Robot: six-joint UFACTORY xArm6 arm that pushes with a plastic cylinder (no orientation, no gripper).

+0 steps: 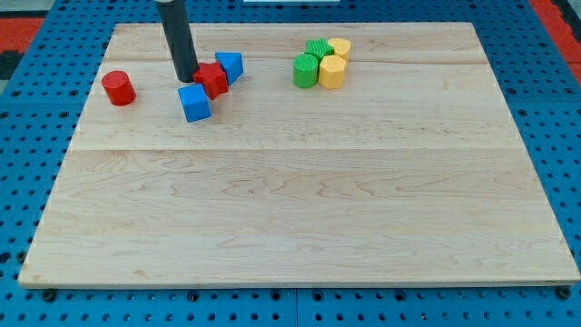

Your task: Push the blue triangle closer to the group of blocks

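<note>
Rod's upper part was cut off at the view's top; my tip (187, 79) sat down, touching the red block (211, 80), a star shape; blue triangle (230, 65) just right, touching it; blue cube (194, 104) nearer; wooden board (300, 209) on blue pegboard (18, 182).
</note>
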